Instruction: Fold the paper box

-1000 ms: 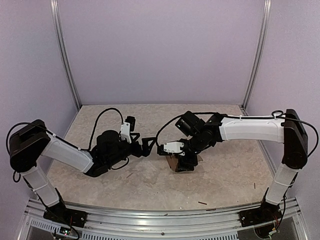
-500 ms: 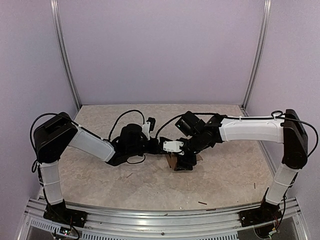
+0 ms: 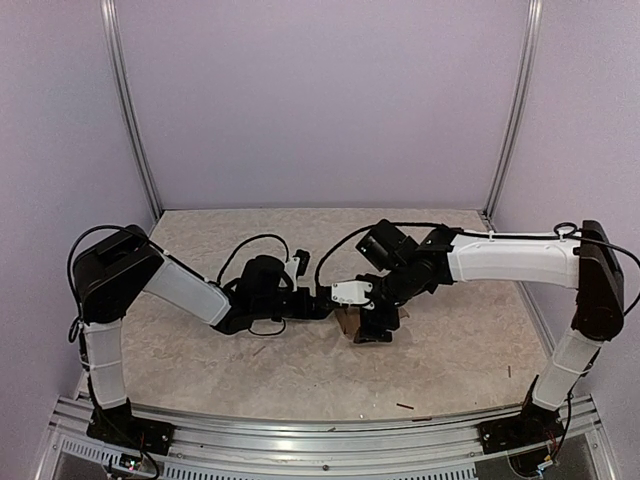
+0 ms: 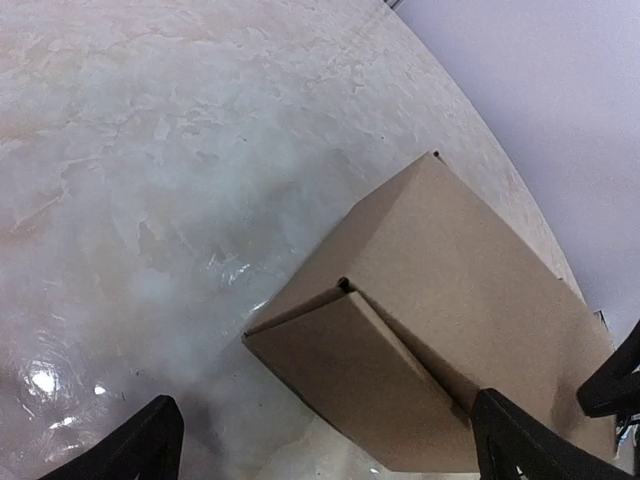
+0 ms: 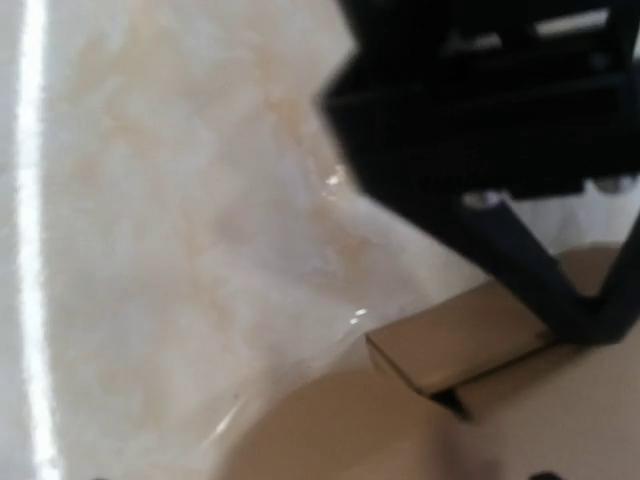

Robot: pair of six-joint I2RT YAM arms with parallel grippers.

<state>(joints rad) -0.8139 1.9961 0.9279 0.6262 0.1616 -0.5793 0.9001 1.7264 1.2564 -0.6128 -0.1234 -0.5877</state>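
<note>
The paper box [image 3: 347, 319] is a small brown cardboard box lying mid-table, mostly hidden under my right gripper [image 3: 373, 328]. In the left wrist view the paper box [image 4: 450, 300] lies slantwise, its folded end panel facing the camera. My left gripper [image 4: 330, 432] is open, and the box's near end reaches into the gap between its black fingertips [image 4: 150, 440]. In the right wrist view a rounded flap [image 5: 340, 430] and a folded edge [image 5: 450, 350] fill the bottom, with the left gripper [image 5: 500, 110] just beyond. The right gripper's own fingers do not show there.
Small dark scraps [image 3: 404, 406] lie near the front edge of the mottled beige table [image 3: 450, 350]. Lilac walls and metal posts [image 3: 130, 110] close in the back and sides. A rail [image 3: 320, 440] carries both arm bases.
My left arm has swung in from the left, bringing its open gripper up against the box's left end. The right gripper has stayed over the box, shifting only slightly.
</note>
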